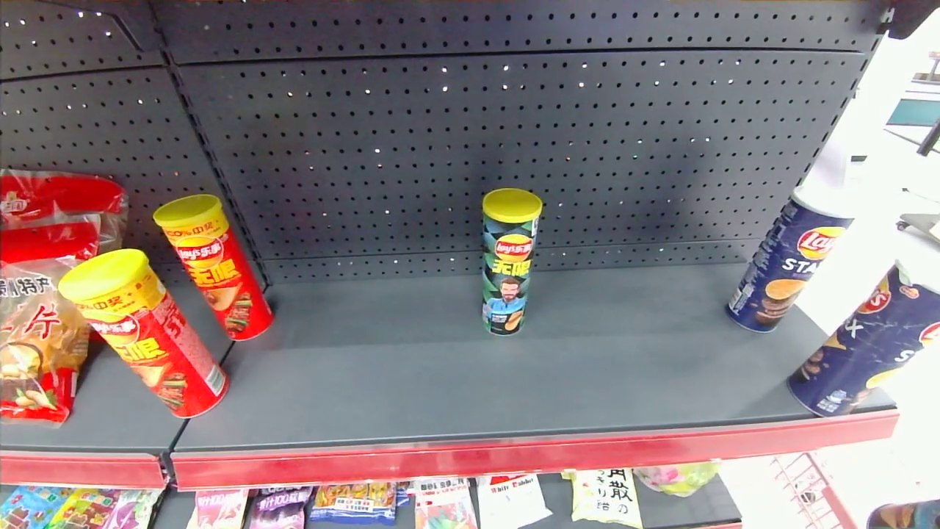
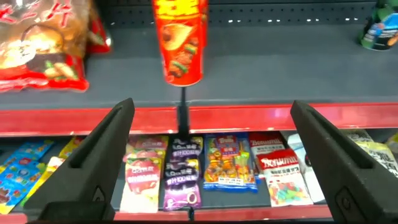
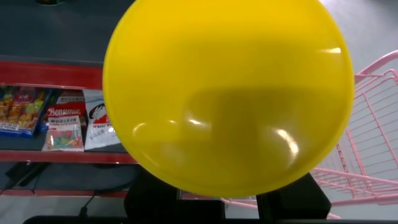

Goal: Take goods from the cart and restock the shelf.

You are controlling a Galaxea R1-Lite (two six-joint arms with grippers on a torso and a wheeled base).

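Observation:
A chips can's yellow lid (image 3: pixel 227 93) looms close in the right wrist view. It sits between the dark fingers of my right gripper (image 3: pixel 236 205), which is shut on the can. My left gripper (image 2: pixel 211 162) is open, fingers spread wide, in front of the shelf's red front edge (image 2: pixel 211 116). Just beyond that edge stands a red chips can (image 2: pixel 181 43). On the grey shelf (image 1: pixel 440 382) stand two red cans (image 1: pixel 214 266) (image 1: pixel 145 332), a green can with a yellow lid (image 1: pixel 510 262) in the middle, and two dark blue cans (image 1: pixel 789 261) (image 1: pixel 863 349) at the right end.
Snack bags (image 1: pixel 37 323) lie at the shelf's left end. Candy packets (image 2: pixel 230 168) fill the lower shelf. A pink wire cart (image 3: pixel 367 155) stands to the right of the shelf. Open shelf room lies on both sides of the green can.

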